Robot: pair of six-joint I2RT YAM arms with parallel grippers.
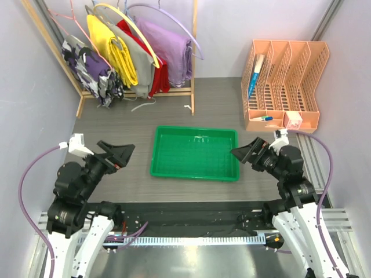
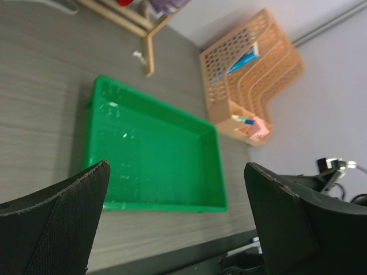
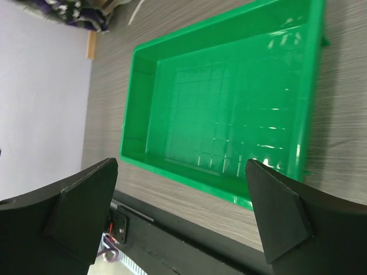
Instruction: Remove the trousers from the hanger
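Both hands are idle: the left gripper [image 1: 120,152] and the right gripper [image 1: 242,152] have their jaws spread wide with nothing between them. They face each other across the green tray [image 1: 154,156], the left with the tray at its 3 o'clock, the right with it at its 9. The tray holds nothing. From the left gripper the trousers [image 1: 90,70] lie well apart at about 11 o'clock. They are draped over the pink hanger [image 1: 65,24] at the left end of the wooden rack [image 1: 193,58], crowded against yellow, grey, red and lavender garments. The cloth looks soft, light and limp (it will sag and slide, not lift as one piece), so the likely hold is a pinch on the bunched fabric at the low hanging end. The other hand would steady the thin hanger, which looks springy and apt to swing or snag on its neighbours. Whether the trousers are folded over a bar or clipped cannot be told. At the right gripper's 1 o'clock stands the orange organiser [image 1: 301,69]. It has a blue-and-white item [image 1: 254,76] in its left slot and small bits in its front pockets.
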